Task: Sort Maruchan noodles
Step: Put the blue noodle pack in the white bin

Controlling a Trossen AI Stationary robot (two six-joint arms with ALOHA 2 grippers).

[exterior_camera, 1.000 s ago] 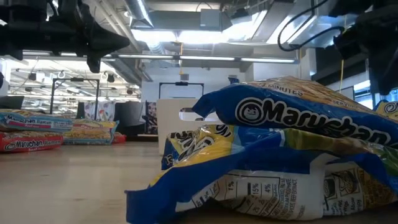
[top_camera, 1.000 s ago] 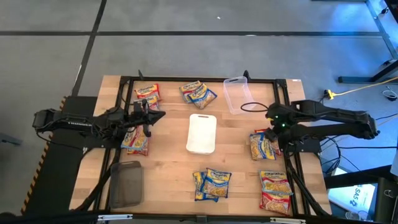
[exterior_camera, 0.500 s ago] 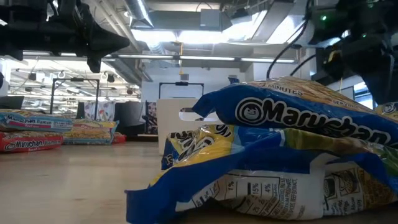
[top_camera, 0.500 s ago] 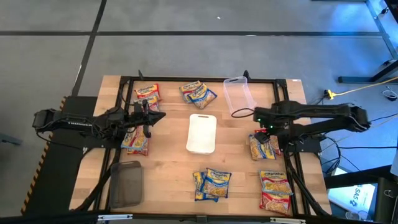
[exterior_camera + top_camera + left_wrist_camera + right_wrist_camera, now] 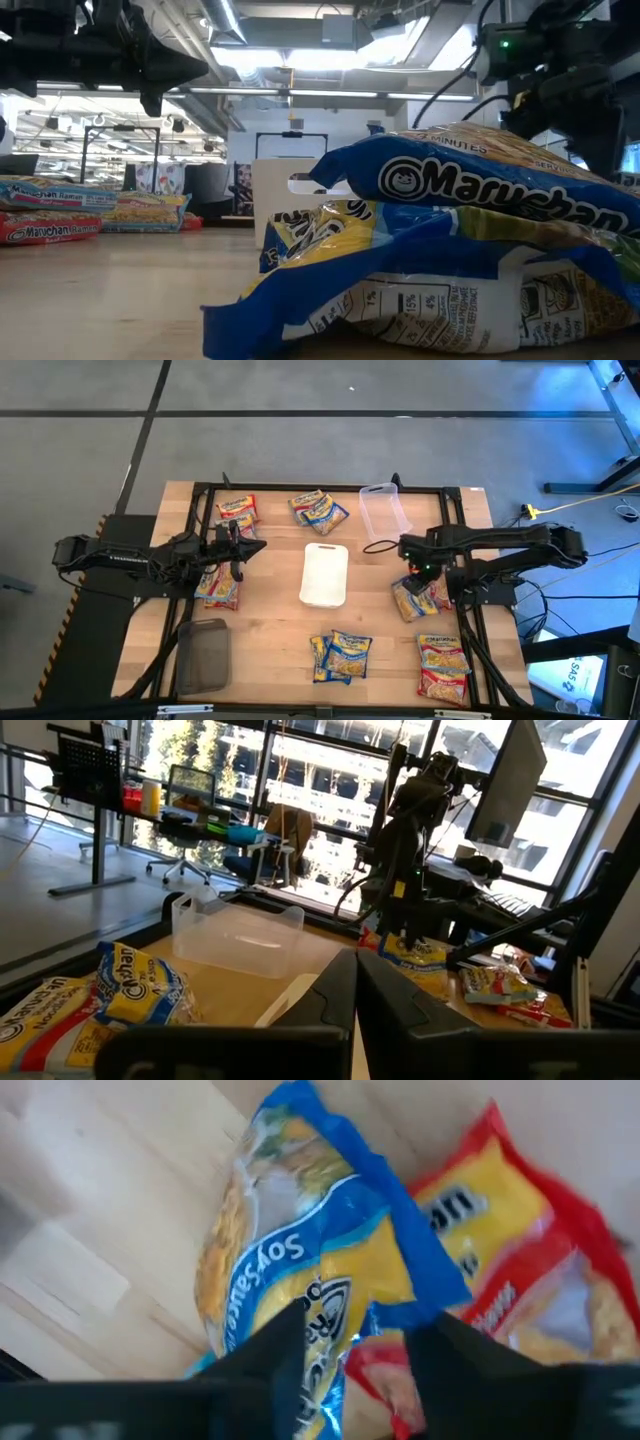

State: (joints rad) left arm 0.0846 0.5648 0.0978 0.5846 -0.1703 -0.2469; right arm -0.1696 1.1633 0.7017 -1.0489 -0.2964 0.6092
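Tabletop: right gripper point(image 5: 350, 1355) fingers straddle blue packet point(image 5: 300, 1270) lengthwise; left gripper point(image 5: 355, 995) closed.

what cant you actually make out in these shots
- Right pincer: right wrist view shows its fingers astride a blue packet, but motion blur hides whether they grip it.
- Red packet: partly under the blue one, label blurred, cut by the edge.
- Low view: a near blue pile blocks the table behind it.
- High view: flavour print too small.
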